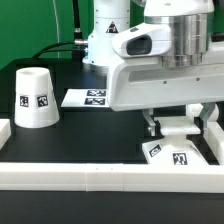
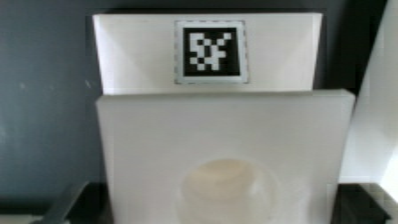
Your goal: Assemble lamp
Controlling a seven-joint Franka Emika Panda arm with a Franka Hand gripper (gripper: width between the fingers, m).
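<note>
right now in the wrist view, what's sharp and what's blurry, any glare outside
Wrist view: the tag is fairly crisp; the pale block nearer the lens is soft and washed out. Exterior view: even light, the shade reads clearly, the arm's white housing is bright with little detail.

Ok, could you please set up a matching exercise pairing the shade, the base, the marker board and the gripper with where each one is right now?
Things:
1. shade
2. base
3. marker board
4. gripper

Places:
A. lying flat on the table, just beside the shade
B. low over the base, at the exterior view's right
C. standing at the exterior view's far left, narrow end up
D. under the gripper, next to the white rail

Pairs: 1-C, 2-D, 3-A, 4-B.
</note>
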